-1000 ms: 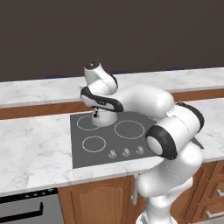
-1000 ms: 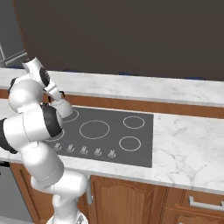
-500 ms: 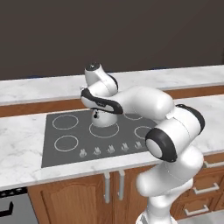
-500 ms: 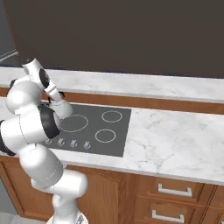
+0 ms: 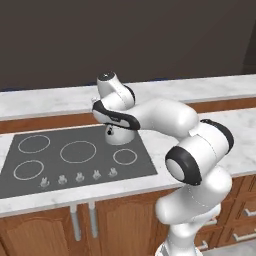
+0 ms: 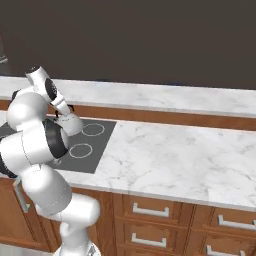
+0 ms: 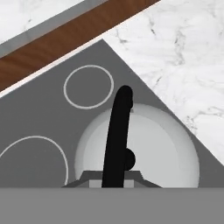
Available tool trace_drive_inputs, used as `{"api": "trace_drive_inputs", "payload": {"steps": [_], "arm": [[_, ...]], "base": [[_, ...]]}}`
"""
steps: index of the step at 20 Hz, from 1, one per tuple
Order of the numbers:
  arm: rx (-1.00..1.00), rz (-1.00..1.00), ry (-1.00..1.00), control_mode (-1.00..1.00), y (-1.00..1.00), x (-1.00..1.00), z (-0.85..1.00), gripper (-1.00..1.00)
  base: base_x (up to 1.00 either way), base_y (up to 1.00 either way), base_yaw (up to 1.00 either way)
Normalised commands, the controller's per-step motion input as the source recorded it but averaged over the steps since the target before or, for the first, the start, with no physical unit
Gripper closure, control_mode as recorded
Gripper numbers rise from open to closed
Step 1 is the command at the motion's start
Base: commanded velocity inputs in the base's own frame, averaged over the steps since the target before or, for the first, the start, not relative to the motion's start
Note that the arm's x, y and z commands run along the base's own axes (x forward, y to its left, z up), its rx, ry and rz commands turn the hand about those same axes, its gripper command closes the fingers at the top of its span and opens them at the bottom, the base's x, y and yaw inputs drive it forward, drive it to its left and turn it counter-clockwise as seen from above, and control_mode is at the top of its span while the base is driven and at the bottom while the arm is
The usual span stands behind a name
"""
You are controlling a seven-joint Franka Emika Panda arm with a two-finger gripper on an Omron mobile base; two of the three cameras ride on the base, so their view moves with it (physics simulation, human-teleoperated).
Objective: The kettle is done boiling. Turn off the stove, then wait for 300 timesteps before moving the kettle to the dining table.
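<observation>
The small silver-grey kettle (image 5: 121, 136) hangs from my gripper (image 5: 110, 129), which is shut on its thin black arched handle (image 7: 117, 135). It sits at the back right corner of the dark grey stove (image 5: 50, 165), close to the marble beside it. In the right base view the kettle (image 6: 71, 125) is half hidden behind my arm, with the gripper (image 6: 63, 118) just above it. From the hand view the kettle's dome (image 7: 153, 148) lies over the stove (image 7: 39, 113) near a white burner ring (image 7: 89, 86). The dining table is out of view.
A row of grey knobs (image 5: 79, 176) runs along the stove's front edge. White marble counter (image 6: 175, 155) stretches to the right of the stove, with a raised marble ledge (image 6: 150, 97) on a wood strip behind it. Wooden cabinets and drawers (image 6: 150, 212) stand below.
The whole scene has slid left in both base views, so the base has driven right. The kettle stayed with the gripper and went from the stove's left burners to its right back corner.
</observation>
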Motion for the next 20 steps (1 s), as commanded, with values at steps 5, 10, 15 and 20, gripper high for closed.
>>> {"api": "trace_drive_inputs", "payload": {"steps": [5, 10, 15, 20], "arm": [[0.00, 0.00, 0.00, 1.00, 0.00, 0.00, 0.00, 1.00], [0.00, 0.00, 0.00, 1.00, 0.00, 0.00, 0.00, 1.00], [0.00, 0.00, 0.00, 1.00, 0.00, 0.00, 0.00, 1.00], [0.00, 0.00, 0.00, 1.00, 0.00, 0.00, 0.00, 1.00]], "base": [[-0.22, -0.85, 0.00], [-0.22, -0.85, 0.00], [-0.27, -0.85, 0.00], [-0.31, -0.90, 0.00]]}}
